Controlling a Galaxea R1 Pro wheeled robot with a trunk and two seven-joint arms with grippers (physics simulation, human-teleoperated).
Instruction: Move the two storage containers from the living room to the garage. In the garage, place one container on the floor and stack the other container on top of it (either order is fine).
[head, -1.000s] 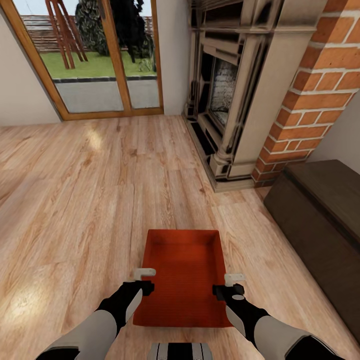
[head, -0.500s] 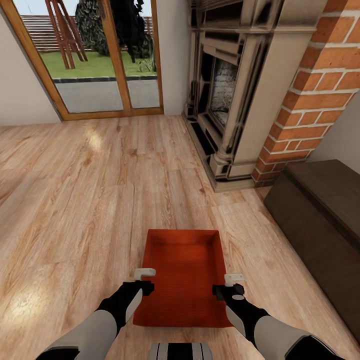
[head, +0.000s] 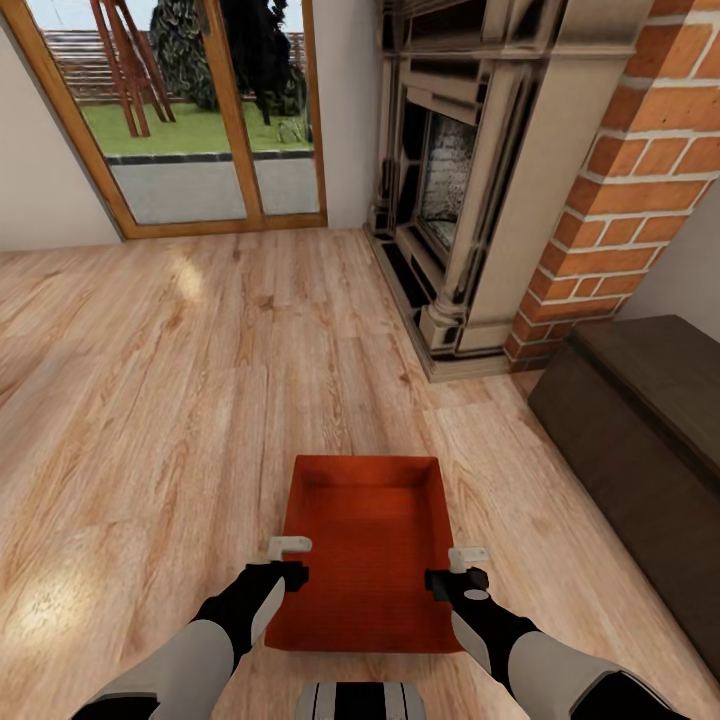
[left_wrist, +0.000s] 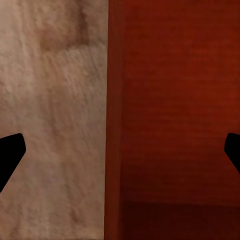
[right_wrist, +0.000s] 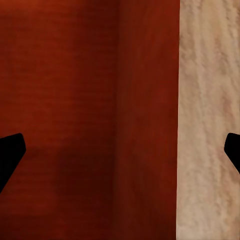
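The storage container (head: 365, 545) has its near left corner in view between both arms. Whether the fingers (head: 289, 546) touch its side walls cannot be told. The dark cabinet (head: 640, 440) runs off the right edge; the fireplace (head: 470, 190) top is cut off.

It was a home's living room: a light wood plank floor (head: 200, 400), a red brick fireplace with a pale stone surround (head: 500, 180), a long dark low cabinet (head: 640, 420), and wood-framed glass doors (head: 190, 120) that gave onto a lawn.
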